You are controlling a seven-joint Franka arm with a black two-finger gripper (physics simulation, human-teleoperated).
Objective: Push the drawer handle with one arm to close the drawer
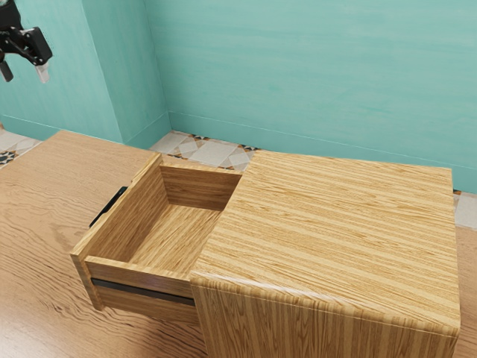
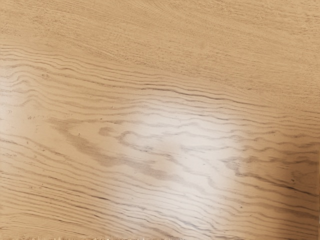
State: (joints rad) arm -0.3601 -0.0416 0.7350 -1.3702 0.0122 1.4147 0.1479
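Note:
My gripper [image 1: 24, 72] is high at the exterior view's upper left, with its two fingers apart and nothing between them. Well below it, toward the exterior view's right, the wooden drawer [image 1: 136, 222] stands pulled out of its cabinet [image 1: 335, 231], its inside bare. A black bar handle [image 1: 109, 207] is fixed on the outer face of the drawer front, on the side facing the exterior view's left. A wide gap separates the gripper from the handle.
The wooden tabletop [image 1: 37, 224] stretches out in front of the drawer; its grain [image 2: 100, 150] lies beneath my hand in the wrist view. Green walls [image 1: 313, 74] and a patterned tile floor [image 1: 212, 151] are beyond the table.

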